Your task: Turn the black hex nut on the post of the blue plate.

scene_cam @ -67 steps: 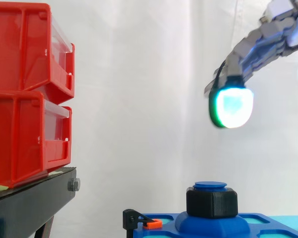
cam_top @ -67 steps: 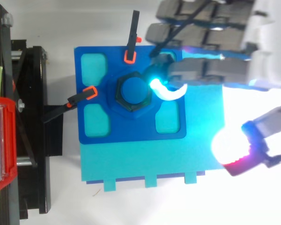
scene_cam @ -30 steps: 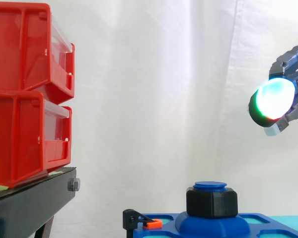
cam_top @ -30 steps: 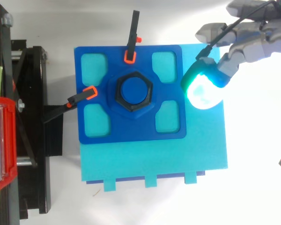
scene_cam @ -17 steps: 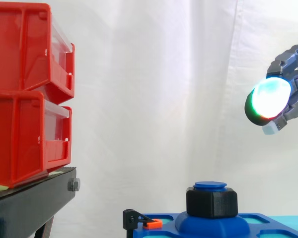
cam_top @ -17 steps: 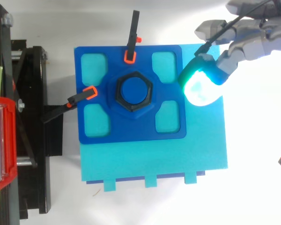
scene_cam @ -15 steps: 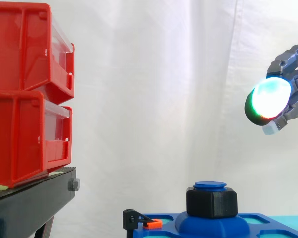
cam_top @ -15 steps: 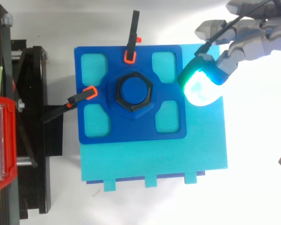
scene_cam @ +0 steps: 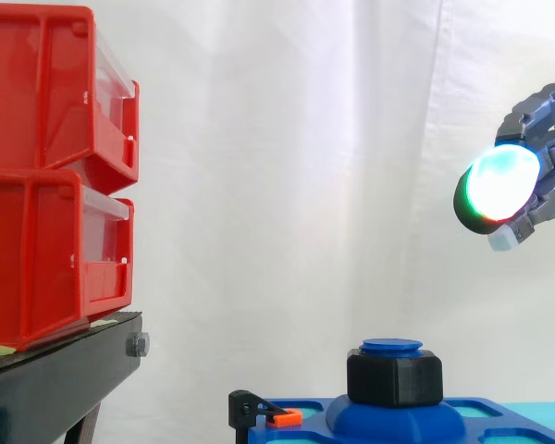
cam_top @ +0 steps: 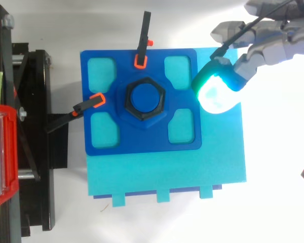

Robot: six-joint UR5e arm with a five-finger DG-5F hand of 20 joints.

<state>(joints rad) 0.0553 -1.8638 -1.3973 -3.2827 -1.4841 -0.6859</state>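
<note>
The black hex nut point(scene_cam: 394, 378) sits on the blue post point(scene_cam: 391, 346) in the middle of the blue plate point(cam_top: 142, 139), seen from above as a black hexagon point(cam_top: 127, 109). My hand point(cam_top: 273, 43) hovers off the plate's right side, high above the nut's level in the side view point(scene_cam: 546, 148). Its fingers are loosely bent and hold nothing. One glowing green-white fingertip point(cam_top: 218, 96) hangs over the plate's right edge, well clear of the nut.
The blue plate lies on a cyan base point(cam_top: 167, 172). Two black clamps with orange tips point(cam_top: 140, 55) point(cam_top: 86, 104) pin its top and left sides. Stacked red bins point(scene_cam: 46, 166) stand on a black stand point(scene_cam: 55, 379) at the left.
About two seconds ago the fingers reached over the plate beside the nut. The hand has since drawn back right and upward, and it has hardly moved in the last second.
</note>
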